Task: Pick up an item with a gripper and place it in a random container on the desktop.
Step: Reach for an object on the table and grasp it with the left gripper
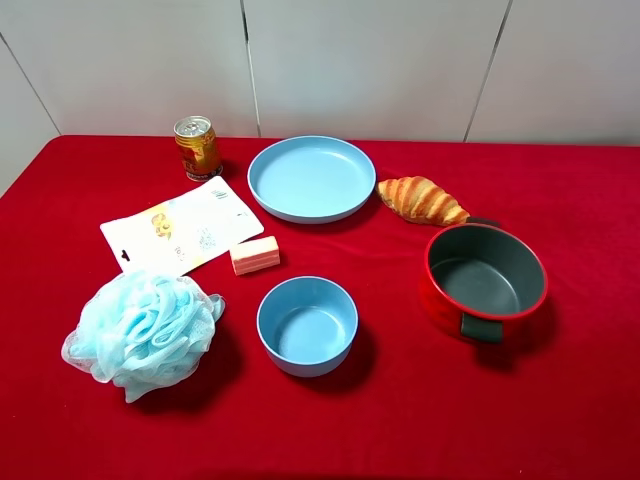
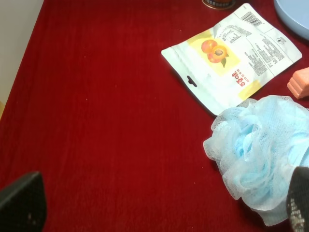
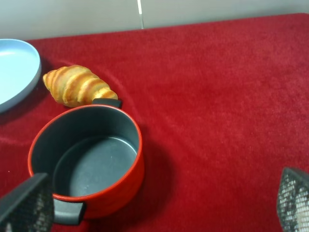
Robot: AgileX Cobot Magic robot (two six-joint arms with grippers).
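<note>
The item, a pinkish-orange block [image 1: 255, 255], lies on the red desktop [image 1: 400, 420] between a snack packet and the container, a deep light-blue bowl [image 1: 307, 325]. The block's end also shows in the left wrist view [image 2: 300, 83]. Neither arm shows in the exterior high view. My left gripper [image 2: 159, 212] is open and empty, with its fingertips [image 2: 21, 203] wide apart over the cloth beside a blue bath puff. My right gripper [image 3: 159, 208] is open and empty, near a red pot.
A wide blue plate [image 1: 311, 178] sits at the back, with a croissant [image 1: 421, 200] and a red pot [image 1: 484, 280] to its right. A can [image 1: 197, 147], a snack packet [image 1: 180, 227] and a blue bath puff [image 1: 143, 330] are on the left.
</note>
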